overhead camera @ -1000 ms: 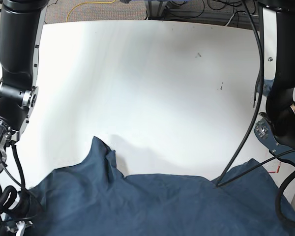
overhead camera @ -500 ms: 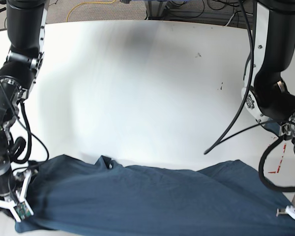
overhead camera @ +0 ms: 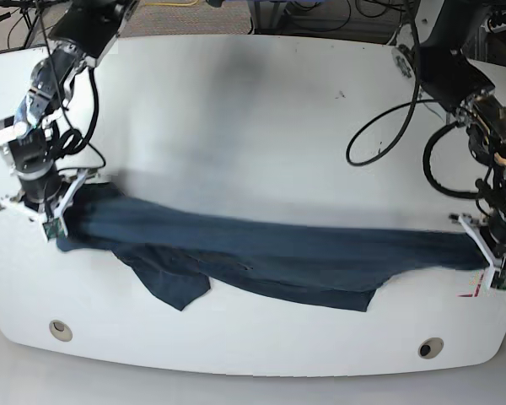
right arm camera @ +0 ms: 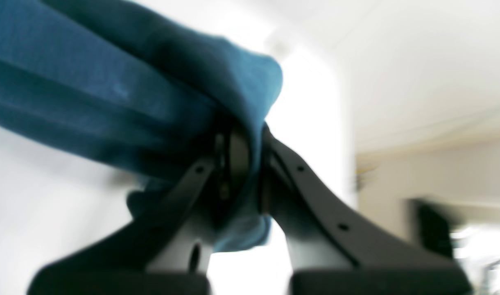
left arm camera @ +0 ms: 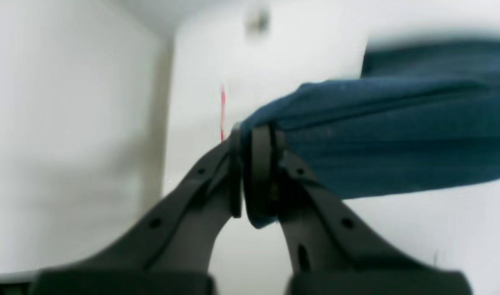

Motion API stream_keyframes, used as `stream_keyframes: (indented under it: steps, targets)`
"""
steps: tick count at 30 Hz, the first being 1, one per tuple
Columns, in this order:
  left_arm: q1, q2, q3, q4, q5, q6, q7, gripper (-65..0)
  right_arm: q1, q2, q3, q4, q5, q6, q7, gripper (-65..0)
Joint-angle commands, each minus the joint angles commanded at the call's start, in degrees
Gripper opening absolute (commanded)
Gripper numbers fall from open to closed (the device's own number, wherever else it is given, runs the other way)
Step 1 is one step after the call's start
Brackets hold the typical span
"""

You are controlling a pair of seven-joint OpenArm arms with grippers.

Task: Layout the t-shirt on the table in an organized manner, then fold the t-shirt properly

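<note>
Both wrist views blur the t-shirt (left arm camera: 389,139); its pinched edges hide between the jaws

White glossy worktop (overhead camera: 261,110), curved edges. T-shirt (overhead camera: 270,257) stretched side to side across the near half. Two grey grommet holes (overhead camera: 60,329) near front corners. Red tape mark (overhead camera: 471,294) at right edge.

My navy t-shirt (overhead camera: 270,257) hangs stretched in a long, rumpled band from 9 to 3 o'clock across the glossy white desk (overhead camera: 236,118), one sleeve flap drooping toward 7 o'clock onto it.
</note>
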Motion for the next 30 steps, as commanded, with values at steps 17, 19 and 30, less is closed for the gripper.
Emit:
stream_keyframes:
  steps: [17,19,30]
  targets:
    - [19.69,-2.11,-2.11,-0.62,0.18,0.0,-5.1,-65.0,-13.54,-8.0,1.41,0.18,0.0,0.0,0.26,-62.9]
    - [20.4,-2.73,-1.85,-0.7,0.18,0.0,-5.19,-65.0,-14.86,-8.26,1.41,0.18,0.0,0.0,0.26,-62.9]
    - [20.22,-4.31,3.6,-6.77,0.44,0.0,-10.9,-65.0,-20.75,-9.49,1.41,0.09,0.26,0.0,0.26,-62.9]
